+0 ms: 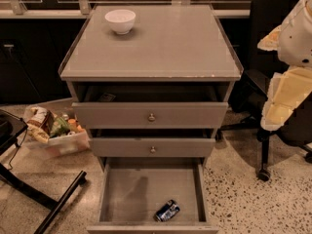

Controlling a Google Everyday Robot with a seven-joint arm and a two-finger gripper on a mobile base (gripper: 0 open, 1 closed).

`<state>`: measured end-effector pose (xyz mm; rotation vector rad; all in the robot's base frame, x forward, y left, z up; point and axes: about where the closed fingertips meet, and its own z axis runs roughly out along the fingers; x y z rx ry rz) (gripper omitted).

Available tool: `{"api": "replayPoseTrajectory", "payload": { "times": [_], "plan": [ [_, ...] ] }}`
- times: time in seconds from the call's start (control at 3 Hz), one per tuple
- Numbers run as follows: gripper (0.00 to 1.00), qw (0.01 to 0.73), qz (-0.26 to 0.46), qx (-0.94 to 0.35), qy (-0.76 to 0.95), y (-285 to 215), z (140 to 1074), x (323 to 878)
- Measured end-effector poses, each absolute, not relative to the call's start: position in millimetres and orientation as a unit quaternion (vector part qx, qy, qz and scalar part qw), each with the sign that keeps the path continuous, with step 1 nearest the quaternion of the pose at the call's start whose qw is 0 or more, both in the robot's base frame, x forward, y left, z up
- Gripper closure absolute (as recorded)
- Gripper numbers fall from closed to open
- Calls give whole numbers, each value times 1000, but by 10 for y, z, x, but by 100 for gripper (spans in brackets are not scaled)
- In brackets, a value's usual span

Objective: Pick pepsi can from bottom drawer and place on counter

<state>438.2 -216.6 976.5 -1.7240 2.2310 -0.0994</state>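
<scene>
The pepsi can (167, 211) lies on its side on the grey floor of the bottom drawer (126, 189), near the front right corner. The bottom drawer is pulled fully open. The two knobbed drawers above it are slightly open. The counter (161, 48) is the flat grey top of the cabinet. My arm's white and cream segments (287, 82) show at the right edge, level with the counter and well away from the can. My gripper itself is out of view.
A white bowl (120, 20) stands at the counter's back left. A bin of snack packets (53, 130) sits on the floor left of the cabinet. A black office chair (265, 130) stands to the right, and a black frame leg (58, 204) crosses the floor at lower left.
</scene>
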Motion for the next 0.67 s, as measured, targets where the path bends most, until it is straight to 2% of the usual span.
{"api": "replayPoseTrajectory", "payload": {
  "times": [0.67],
  "plan": [
    [0, 162, -35, -621, 766, -2100, 9591, 4413]
  ]
}}
